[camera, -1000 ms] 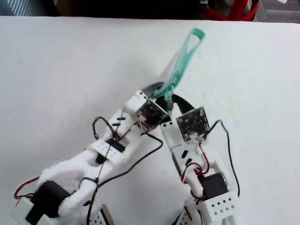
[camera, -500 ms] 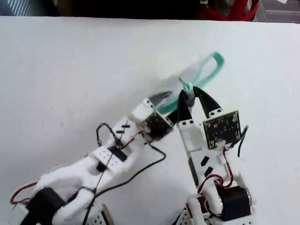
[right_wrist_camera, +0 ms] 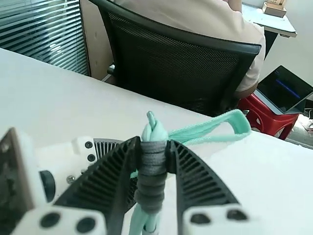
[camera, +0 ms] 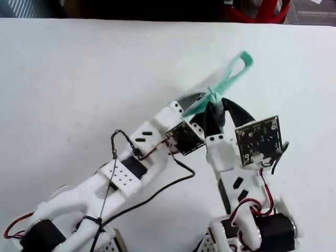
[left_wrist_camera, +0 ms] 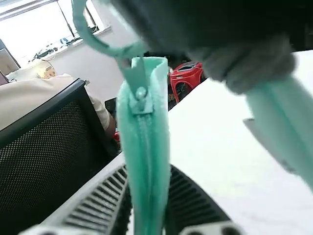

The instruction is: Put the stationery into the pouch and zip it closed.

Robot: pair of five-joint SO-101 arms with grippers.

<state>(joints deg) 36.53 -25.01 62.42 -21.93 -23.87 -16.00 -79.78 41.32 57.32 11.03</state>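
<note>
Two grippers, both clenched. The right gripper is squeezing a grey-wrapped tab with teal strap running out of it. The left gripper pinches the pouch edge-on, jaws either side of the zip line. In the high view they sit side by side just past centre, and the pouch angles off the table toward 2 o'clock, its loop at the far end.

Change over the last second: the right gripper was tight against the left one and has pulled out toward 2 o'clock, with its arm swinging toward 3. The pouch has dropped from pointing at 1 o'clock to 2, and the loop has come down with it. The left gripper shifted slightly toward 3 and kept its hold.

My read is that this was a zip-pull stroke, left anchoring and right dragging. The zip slider is still near the grippers, and the loop beyond it is the pouch's open mouth, so the zip is still well open. I can't tell whether the stationery is inside.
</note>
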